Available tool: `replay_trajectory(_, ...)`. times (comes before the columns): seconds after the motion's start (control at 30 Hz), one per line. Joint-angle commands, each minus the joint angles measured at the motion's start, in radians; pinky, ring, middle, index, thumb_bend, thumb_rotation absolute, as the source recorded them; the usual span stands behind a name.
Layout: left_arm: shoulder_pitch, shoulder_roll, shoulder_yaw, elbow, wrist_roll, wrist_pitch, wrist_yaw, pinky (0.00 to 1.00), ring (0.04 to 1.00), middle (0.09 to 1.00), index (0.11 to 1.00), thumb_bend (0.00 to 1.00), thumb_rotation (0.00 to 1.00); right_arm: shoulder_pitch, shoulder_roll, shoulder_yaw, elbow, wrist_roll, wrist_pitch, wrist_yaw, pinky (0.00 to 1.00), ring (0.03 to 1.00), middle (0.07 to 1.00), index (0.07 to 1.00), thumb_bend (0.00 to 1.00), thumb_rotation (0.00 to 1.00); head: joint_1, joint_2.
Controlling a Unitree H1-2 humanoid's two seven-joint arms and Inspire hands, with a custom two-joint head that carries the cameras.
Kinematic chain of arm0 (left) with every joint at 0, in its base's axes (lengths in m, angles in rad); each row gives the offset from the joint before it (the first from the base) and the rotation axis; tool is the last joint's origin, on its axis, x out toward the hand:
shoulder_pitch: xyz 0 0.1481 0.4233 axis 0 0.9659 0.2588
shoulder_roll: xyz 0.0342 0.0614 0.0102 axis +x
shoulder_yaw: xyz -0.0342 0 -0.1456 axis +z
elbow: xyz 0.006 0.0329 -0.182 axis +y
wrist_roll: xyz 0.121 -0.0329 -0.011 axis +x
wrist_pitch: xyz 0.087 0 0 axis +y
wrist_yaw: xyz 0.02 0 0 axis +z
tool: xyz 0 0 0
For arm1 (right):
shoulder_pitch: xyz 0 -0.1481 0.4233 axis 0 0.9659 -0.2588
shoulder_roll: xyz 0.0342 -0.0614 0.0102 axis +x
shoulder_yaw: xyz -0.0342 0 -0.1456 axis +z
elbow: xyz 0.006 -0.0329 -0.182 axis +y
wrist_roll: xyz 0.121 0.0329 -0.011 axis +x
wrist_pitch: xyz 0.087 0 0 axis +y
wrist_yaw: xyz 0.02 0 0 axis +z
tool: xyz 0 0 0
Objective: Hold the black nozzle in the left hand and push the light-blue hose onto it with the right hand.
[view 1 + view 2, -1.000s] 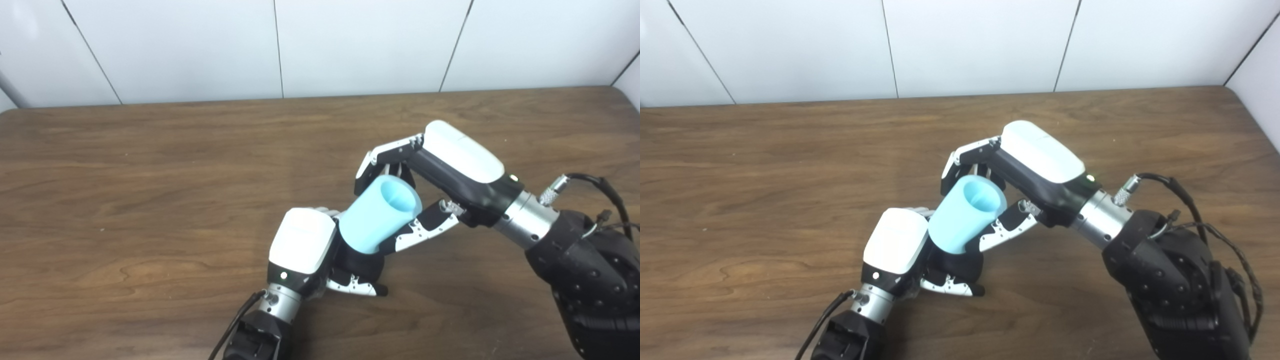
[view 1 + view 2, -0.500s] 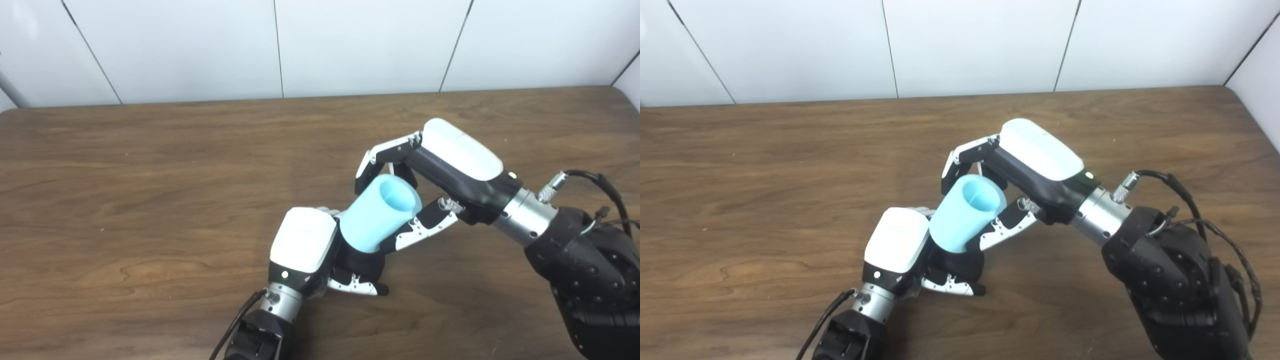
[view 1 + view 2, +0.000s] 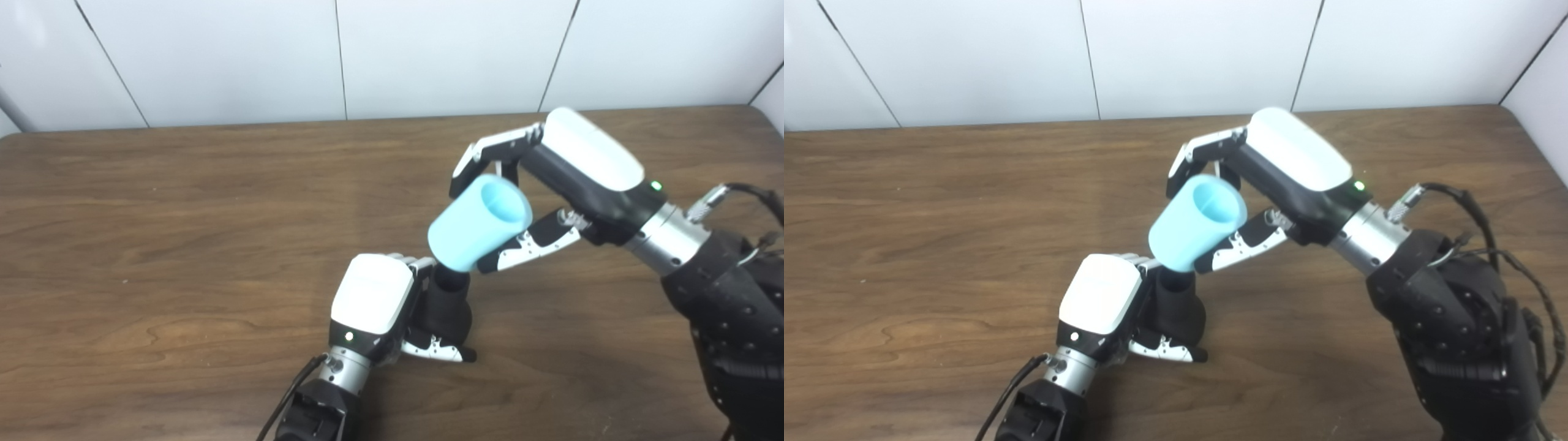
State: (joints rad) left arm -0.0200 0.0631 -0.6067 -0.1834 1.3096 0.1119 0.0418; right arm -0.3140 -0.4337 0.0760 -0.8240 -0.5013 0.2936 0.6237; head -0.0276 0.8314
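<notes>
**Left eye view: hose held just above the nozzle, at most barely seated on it**

A brown wooden table (image 3: pixel 184 202) is seen from above, with white wall panels (image 3: pixel 245 55) along its far edge. Near the table's centre, slightly toward 5 o'clock, the left hand (image 3: pixel 392 306) is closed around the black nozzle (image 3: pixel 450 306), which is gripped between fingers and thumb. The nozzle's narrower top end is pointed up toward 12 o'clock and is left exposed above the hand.

At about 1 o'clock from the nozzle, the light-blue hose (image 3: pixel 479 222) is held by the right hand (image 3: pixel 539 190). The hose is pinched between the fingers curled over its far side and the thumb pressed along its near side. It is a short, wide tube, tilted, with its open mouth turned toward 2 o'clock and its lower end aimed down at the nozzle. The hose's lower rim is seen at the nozzle's tip; whether the two are touching or slightly overlapped cannot be told.

The right arm (image 3: pixel 723 306) is extended in from 4 o'clock, with a black cable (image 3: pixel 1476 208) looped at its wrist.
</notes>
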Motion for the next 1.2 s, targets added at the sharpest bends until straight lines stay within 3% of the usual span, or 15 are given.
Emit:
replay_trajectory(0.0,0.013,-0.010,-0.015,0.018,0.022,0.009,-0.012,0.44,0.512,0.412,0.498,0.52,0.00,-0.045,-0.032,-0.028,-0.017,0.001,-0.002,-0.016,0.32,0.376,0.508,0.505,0.52,0.00,0.000,0.001)
replay_trajectory(0.53,0.013,-0.012,-0.015,0.021,0.021,0.010,-0.012,0.43,0.499,0.407,0.499,0.52,0.00,-0.031,-0.080,-0.035,0.012,0.020,0.016,-0.003,0.33,0.378,0.500,0.506,0.52,0.00,-0.003,0.000)
replay_trajectory(1.17,0.009,-0.008,-0.015,0.026,0.022,0.008,-0.012,0.44,0.499,0.409,0.502,0.52,0.00,0.073,-0.033,-0.012,0.031,0.013,-0.017,-0.041,0.34,0.383,0.515,0.502,0.52,0.00,-0.001,-0.010)
